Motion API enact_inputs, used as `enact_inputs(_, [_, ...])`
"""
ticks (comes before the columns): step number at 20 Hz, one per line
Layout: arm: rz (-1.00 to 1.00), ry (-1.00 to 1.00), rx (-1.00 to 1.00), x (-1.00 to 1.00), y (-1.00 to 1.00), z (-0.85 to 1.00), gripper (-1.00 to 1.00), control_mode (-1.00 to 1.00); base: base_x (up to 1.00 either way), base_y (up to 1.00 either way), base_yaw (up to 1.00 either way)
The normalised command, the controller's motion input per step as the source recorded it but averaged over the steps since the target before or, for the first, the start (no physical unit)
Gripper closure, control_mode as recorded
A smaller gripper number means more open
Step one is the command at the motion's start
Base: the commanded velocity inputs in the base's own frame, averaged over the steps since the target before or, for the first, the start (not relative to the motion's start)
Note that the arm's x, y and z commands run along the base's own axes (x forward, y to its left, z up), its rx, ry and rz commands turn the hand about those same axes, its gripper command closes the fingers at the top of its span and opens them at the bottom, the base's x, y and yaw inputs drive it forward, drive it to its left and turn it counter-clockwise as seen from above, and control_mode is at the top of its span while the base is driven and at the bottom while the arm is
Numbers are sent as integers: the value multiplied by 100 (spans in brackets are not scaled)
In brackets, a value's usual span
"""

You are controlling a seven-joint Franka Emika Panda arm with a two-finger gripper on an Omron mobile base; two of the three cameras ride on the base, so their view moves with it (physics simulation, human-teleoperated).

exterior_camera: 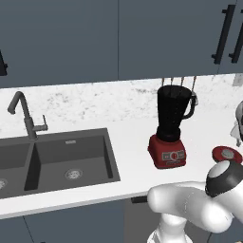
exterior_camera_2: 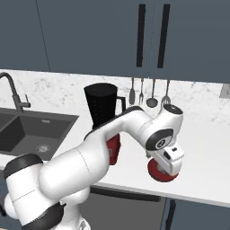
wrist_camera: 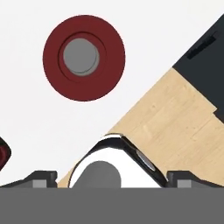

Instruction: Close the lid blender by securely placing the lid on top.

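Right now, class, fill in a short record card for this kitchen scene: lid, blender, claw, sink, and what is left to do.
lid: red, round, grey knob, flat on the white counter, right of the blender
blender: dark jar on red base, upright, top open
claw: above the lid, apart from it, holding nothing; fingers spread wide
sink: dark double basin, left of the blender
left to do: lid not yet picked up or fitted

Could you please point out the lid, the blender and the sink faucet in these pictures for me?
lid [wrist_camera: 83,57]: hand view, on its grey centre knob.
blender [exterior_camera: 172,114]: left base view, on the dark jar above the red base.
sink faucet [exterior_camera: 27,116]: left base view, on its upright neck behind the basin.
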Motion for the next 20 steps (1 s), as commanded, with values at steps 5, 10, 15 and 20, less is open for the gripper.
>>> enact_inputs(5, [0,0,-2,24,4,-48,-100,-100,0,0,0])
enact_inputs(10, [0,0,0,44,5,-28,-100,-100,0,0,0])
enact_inputs(15, [6,0,0,36,-2,-20,-100,-100,0,0,0])
enact_inputs(20, [4,0,0,31,0,-17,-100,-100,0,0,0])
